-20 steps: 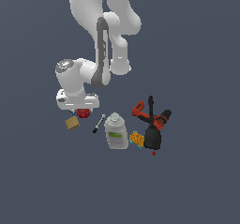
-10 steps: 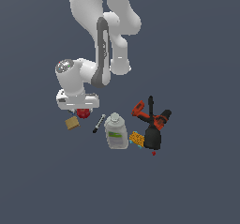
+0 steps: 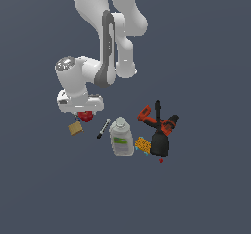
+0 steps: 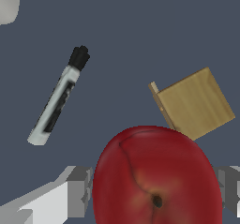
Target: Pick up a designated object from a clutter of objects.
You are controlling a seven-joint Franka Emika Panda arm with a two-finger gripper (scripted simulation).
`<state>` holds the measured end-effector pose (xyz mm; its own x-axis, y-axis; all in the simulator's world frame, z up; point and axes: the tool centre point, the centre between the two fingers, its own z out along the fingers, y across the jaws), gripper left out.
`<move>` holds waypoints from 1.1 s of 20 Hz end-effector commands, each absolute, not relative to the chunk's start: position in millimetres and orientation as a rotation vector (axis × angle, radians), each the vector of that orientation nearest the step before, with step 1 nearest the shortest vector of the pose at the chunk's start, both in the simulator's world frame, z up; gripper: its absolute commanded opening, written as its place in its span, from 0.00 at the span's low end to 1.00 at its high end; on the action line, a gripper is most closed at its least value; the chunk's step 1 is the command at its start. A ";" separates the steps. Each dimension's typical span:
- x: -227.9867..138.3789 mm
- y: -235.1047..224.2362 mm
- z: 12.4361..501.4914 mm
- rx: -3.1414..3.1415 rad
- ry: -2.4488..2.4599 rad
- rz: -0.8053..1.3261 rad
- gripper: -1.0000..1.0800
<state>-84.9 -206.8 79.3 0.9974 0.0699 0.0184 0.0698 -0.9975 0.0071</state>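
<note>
The designated object (image 4: 157, 176), a glossy red apple-like ball with a stem dimple, fills the near part of the wrist view. It sits between the grey fingers (image 4: 78, 190) of my gripper (image 4: 154, 192), and both fingers touch its sides. In the exterior view the red ball (image 3: 87, 115) shows just under the white hand, at my gripper (image 3: 83, 114), on the exterior view's left of the clutter. It is close beside the tan block (image 3: 75, 128).
A black-white marker (image 3: 103, 128) lies between the ball and the clear bottle (image 3: 121, 137). A yellow piece (image 3: 142, 144) and the orange-black drill (image 3: 159, 128) lie to the exterior view's right. The wrist view also shows the marker (image 4: 58, 96) and the tan block (image 4: 194, 103).
</note>
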 end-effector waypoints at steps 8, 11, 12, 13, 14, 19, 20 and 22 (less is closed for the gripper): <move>-73.7 -202.0 148.4 3.132 0.106 0.026 0.00; -69.2 -199.9 177.2 3.131 0.104 0.022 0.00; -67.6 -199.2 186.9 3.131 0.104 0.021 0.00; -66.1 -198.5 196.5 3.131 0.103 0.020 0.00; -64.5 -197.8 206.0 3.131 0.103 0.019 0.00; -56.3 -194.1 253.7 3.132 0.102 0.015 0.00; -54.7 -193.2 263.5 3.132 0.102 0.015 0.00; -51.1 -191.7 282.4 3.132 0.101 0.012 0.00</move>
<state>-53.7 -192.8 266.6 0.9979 0.0649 0.0071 0.0649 -0.9979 0.0073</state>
